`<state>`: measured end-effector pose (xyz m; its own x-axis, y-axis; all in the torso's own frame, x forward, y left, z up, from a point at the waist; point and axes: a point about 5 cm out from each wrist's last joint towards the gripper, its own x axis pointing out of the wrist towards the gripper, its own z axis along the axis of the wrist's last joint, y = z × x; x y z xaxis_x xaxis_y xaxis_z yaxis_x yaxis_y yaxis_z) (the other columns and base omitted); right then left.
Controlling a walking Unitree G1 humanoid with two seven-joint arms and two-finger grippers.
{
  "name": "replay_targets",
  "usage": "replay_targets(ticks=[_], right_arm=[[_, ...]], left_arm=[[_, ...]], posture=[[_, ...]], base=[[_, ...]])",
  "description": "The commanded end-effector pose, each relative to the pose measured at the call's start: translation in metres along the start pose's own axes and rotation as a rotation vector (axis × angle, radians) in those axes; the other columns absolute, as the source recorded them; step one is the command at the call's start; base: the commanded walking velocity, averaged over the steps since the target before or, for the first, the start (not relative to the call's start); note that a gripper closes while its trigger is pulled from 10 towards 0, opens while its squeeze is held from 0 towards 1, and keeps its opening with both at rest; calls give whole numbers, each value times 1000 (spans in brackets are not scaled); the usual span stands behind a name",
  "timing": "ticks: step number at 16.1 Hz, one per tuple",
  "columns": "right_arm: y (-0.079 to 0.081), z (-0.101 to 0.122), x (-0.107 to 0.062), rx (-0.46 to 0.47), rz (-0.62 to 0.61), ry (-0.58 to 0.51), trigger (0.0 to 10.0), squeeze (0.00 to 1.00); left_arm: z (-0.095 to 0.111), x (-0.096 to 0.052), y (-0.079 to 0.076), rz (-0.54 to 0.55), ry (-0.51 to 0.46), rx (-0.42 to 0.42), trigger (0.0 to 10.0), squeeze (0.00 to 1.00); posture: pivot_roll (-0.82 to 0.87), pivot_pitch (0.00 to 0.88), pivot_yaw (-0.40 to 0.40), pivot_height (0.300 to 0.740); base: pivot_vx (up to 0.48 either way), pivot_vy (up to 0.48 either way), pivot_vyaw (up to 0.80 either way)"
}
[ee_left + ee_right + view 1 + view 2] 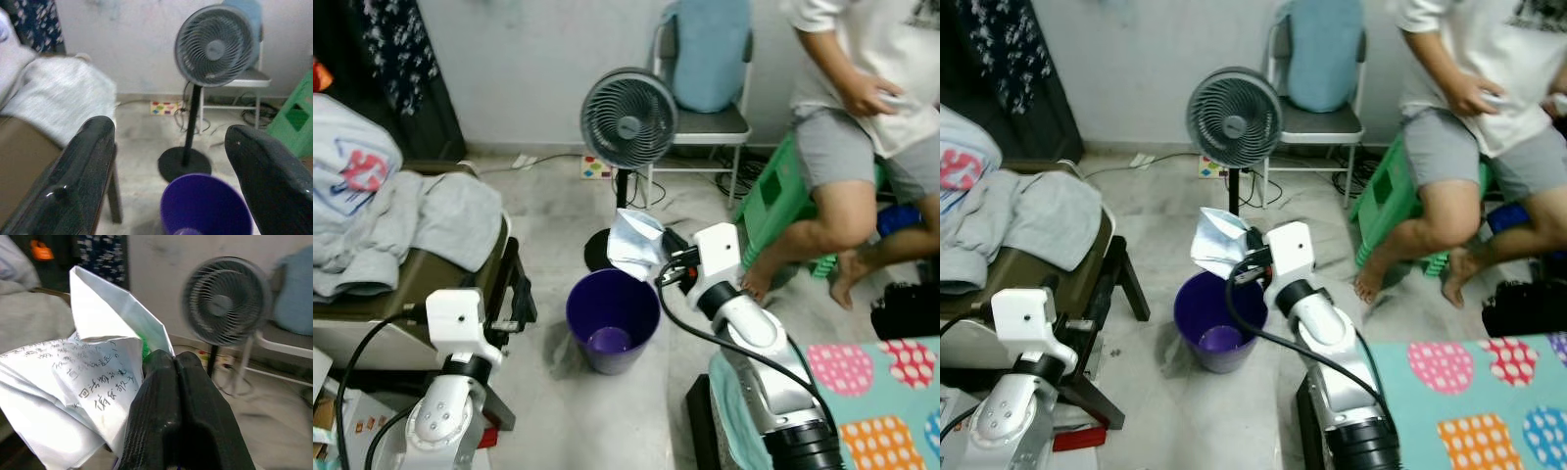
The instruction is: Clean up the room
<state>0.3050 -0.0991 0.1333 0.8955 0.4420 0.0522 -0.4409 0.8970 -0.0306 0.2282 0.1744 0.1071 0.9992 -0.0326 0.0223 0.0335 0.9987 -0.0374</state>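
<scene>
A round purple plastic bin [612, 321] stands on the pale marble floor [548, 206] between the robot's two arms, its mouth open and unobstructed from above. Just behind it is the black round base of a grey pedestal fan [628, 116], whose pole rises close to the bin's far rim. To the robot's left, an armchair heaped with grey and white clothes [396, 220] hems the bin in, its dark leg standing near the bin's left side. To the right, a green plastic stool [773, 201] and a seated person's bare legs [822, 235] close off that side, with a folding metal chair draped in a light blue cloth [705, 54] against the back wall. In the near right corner lies a teal sheet with coloured polka dots [881, 392]. The freest floor is the strip in front of the bin and the patch behind the armchair toward the wall.

The right gripper [668, 257] hangs over the bin's far right rim, its fingers [168, 406] pressed together on a crumpled sheet of white paper with handwriting [83, 382]; the paper sits above the bin's mouth. The left gripper [168, 166] points toward the bin from the near left, its fingers [83, 166] spread wide apart and holding nothing.
</scene>
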Motion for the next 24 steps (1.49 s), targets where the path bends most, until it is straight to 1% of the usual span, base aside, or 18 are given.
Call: replay_targets(ticks=[1, 2, 6, 12, 18, 21, 24], right_arm=[[-7, -1, -2, 1, -36, 6, 10000, 0], [-8, -2, -2, 8, -47, 21, 10000, 0], [-8, -3, -2, 23, -56, 25, 10000, 0], [-6, -3, -1, 25, -48, 21, 10000, 0], [-4, -3, -2, 25, -37, 17, 10000, 0], [0, 0, -1, 2, -8, 3, 10000, 0], [0, -1, -1, 4, -11, 4, 10000, 0]], left_arm=[[-2, -1, -6, -34, 10, -14, 10000, 0], [-2, -1, -6, -43, 10, -19, 10000, 0], [-2, -1, -7, -48, 17, -27, 10000, 0], [-2, 0, -5, -53, 15, -32, 10000, 0], [-3, -1, -5, -54, 18, -34, 10000, 0], [-3, -1, -5, -53, 18, -35, 10000, 0], [-3, -1, -5, -53, 18, -35, 10000, 0]], posture=[[-116, 76, -62, 740], [-116, 76, -62, 740], [-117, 76, -59, 740], [-114, 79, -54, 740], [-114, 82, -53, 740], [-114, 82, -53, 740], [-114, 82, -53, 740]], base=[[0, 0, 0], [0, 0, 0], [0, 0, -794], [0, 0, 0], [292, 0, 0], [305, 0, 0], [306, 0, 606]])
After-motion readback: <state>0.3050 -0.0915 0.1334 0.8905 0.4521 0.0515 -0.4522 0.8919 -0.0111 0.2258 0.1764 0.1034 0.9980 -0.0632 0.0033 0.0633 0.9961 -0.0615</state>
